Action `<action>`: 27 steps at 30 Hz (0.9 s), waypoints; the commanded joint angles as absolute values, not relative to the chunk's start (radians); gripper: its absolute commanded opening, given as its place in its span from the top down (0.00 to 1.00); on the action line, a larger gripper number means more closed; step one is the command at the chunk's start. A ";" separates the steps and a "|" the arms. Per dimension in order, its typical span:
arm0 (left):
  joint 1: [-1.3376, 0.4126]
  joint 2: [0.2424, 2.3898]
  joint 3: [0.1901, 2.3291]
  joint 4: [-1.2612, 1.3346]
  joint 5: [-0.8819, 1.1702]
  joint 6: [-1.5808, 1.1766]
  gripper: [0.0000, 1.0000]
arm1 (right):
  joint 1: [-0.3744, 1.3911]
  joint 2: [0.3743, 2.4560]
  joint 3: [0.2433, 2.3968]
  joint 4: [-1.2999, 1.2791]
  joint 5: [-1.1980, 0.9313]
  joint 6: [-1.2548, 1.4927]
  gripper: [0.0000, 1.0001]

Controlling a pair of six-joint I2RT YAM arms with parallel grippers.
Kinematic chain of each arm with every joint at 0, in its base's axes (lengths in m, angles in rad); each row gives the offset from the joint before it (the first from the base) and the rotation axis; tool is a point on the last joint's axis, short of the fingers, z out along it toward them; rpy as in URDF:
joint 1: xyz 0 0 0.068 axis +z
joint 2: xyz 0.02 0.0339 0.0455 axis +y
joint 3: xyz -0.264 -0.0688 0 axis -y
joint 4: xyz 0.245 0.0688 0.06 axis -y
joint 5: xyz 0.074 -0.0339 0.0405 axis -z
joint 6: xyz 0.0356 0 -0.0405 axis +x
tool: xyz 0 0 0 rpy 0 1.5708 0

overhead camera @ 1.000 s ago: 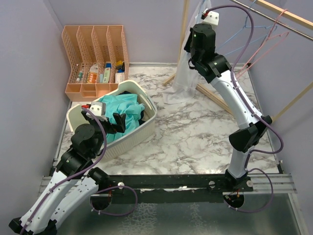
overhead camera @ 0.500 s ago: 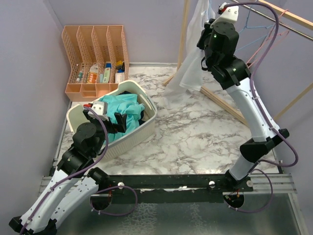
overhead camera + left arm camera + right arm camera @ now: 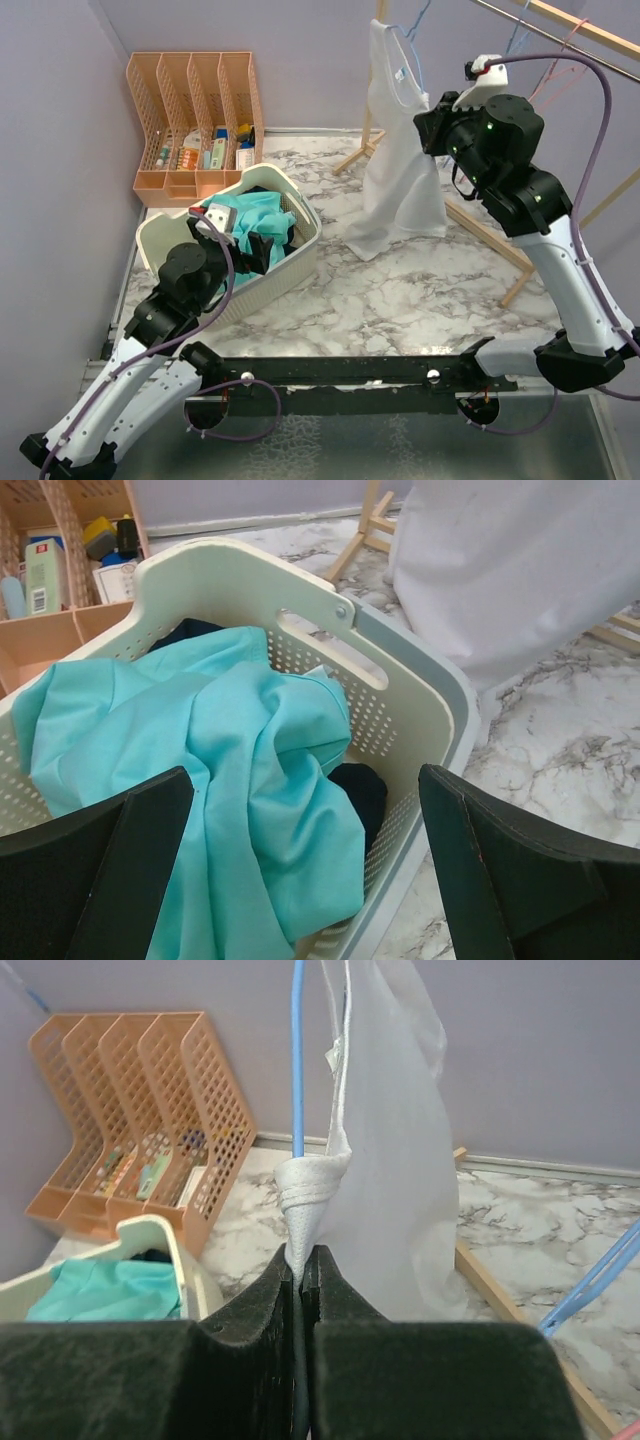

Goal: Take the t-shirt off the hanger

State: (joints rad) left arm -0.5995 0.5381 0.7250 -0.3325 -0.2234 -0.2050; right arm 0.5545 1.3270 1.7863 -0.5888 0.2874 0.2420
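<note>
On blue hanger (image 3: 297,1060), bunched white t-shirt (image 3: 400,170)

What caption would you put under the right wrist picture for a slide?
Right hand pinching a bunched fold of the white t-shirt where it hangs on the blue hanger.

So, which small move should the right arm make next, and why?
Probably pull the right gripper gently down and away from the blue hanger, because it is shut on a bunched shoulder of the white t-shirt, which hangs on that hanger.
</note>
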 commanded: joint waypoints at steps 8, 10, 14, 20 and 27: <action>-0.597 0.613 0.759 -0.154 0.135 -0.140 0.01 | 0.556 1.145 1.703 -0.786 -0.181 0.112 0.99; -0.596 0.653 0.818 -0.134 0.204 -0.127 0.01 | 0.557 1.085 1.662 -0.835 -0.234 0.100 0.99; -0.597 0.751 0.968 -0.134 0.318 -0.092 0.01 | 0.557 0.972 1.599 -0.922 -0.296 0.083 0.99; -0.597 0.874 1.172 -0.078 0.392 -0.094 0.05 | 0.557 0.774 1.426 -0.941 -0.366 0.094 0.99; -0.597 1.110 1.436 -0.065 0.674 -0.137 0.11 | 0.557 0.616 1.293 -0.956 -0.410 0.119 0.99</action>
